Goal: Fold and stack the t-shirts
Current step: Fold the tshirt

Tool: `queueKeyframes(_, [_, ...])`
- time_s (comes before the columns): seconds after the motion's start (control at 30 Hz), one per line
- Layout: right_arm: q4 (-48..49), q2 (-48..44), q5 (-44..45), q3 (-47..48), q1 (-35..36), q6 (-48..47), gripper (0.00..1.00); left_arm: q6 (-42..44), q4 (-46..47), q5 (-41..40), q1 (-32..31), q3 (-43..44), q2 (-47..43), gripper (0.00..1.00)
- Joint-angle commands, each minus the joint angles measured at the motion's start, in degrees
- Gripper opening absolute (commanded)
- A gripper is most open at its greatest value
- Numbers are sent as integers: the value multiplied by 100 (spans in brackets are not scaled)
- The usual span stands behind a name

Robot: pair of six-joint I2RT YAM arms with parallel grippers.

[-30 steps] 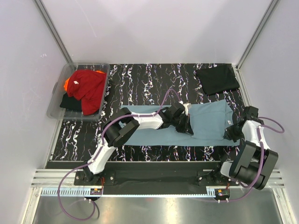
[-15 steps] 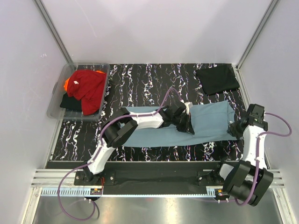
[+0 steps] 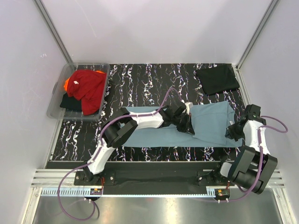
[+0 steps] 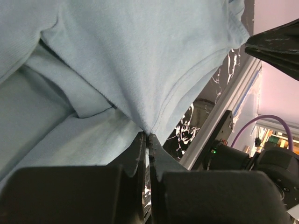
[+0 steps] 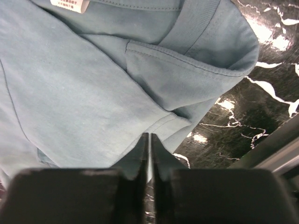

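Both end effectors are holding their fingers pressed together on the dusty teal-blue t-shirt (image 3: pixel 212 119). The left end effector (image 3: pixel 185 122) is pinching a peak of cloth near the middle of the garment, and its wrist camera shows the fabric rising into the closed tips (image 4: pixel 147 139). The right end effector (image 3: pixel 233 131) is nipping a hemmed edge just below the collar and the white neck label (image 5: pixel 70 3).

Compared with a second ago, the right arm is holding its gripper in about the same place near the right edge of the tabletop (image 3: pixel 154 79). The shirt's right half is now lying longer and flatter, its lower edge reaching closer to the near right corner. The left arm is barely shifting.

I'd say they are tensioning and smoothing the shirt, which is lying across the near half of the tabletop, before making a fold.

One folded black t-shirt (image 3: pixel 217 79) is already waiting in the far right corner. A red t-shirt (image 3: pixel 88 88) and others are sitting in the clear plastic tub (image 3: pixel 55 111) at the left edge, so much of the job looks undone.
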Motion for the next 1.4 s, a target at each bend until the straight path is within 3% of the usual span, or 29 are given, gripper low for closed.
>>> queueKeyframes(0.0, [20, -39, 82, 66, 0, 17, 5, -29, 141, 243, -26, 260, -57, 0])
queueKeyframes(0.03, [29, -56, 73, 57, 0, 26, 0, -37, 150, 243, -26, 251, -66, 0])
queueKeyframes(0.1, [64, -109, 73, 31, 0, 44, 0, -55, 176, 243, -26, 260, -66, 0])
queueKeyframes(0.13, [64, -109, 73, 22, 0, 70, 3, -72, 177, 261, -26, 260, -57, 0])
queueKeyframes(0.17, [64, -109, 73, -4, 0, 79, 18, -72, 185, 270, -26, 260, -66, 0])
queueKeyframes(0.27, [231, 22, 143, -101, 0, 105, 35, -72, 177, 235, -35, 251, -49, 0])
queueKeyframes(0.5, [539, 506, 126, -364, 0, 158, 39, -64, 238, 129, -44, 181, 101, 0])
queueKeyframes(0.7, [890, 777, 73, -453, 0, 237, 36, -37, 291, 138, -44, 190, 276, 0])
queueKeyframes(0.97, [926, 770, 127, -286, 0, 158, 18, -20, 300, 111, 35, 242, 540, 0])
queueKeyframes(1.17, [785, 866, -138, -171, 0, -9, 22, -46, 422, 208, 62, 234, 558, 0])
queueKeyframes(1.37, [899, 936, -252, -224, 0, 114, 11, -195, 660, 296, 53, 146, 540, 0])
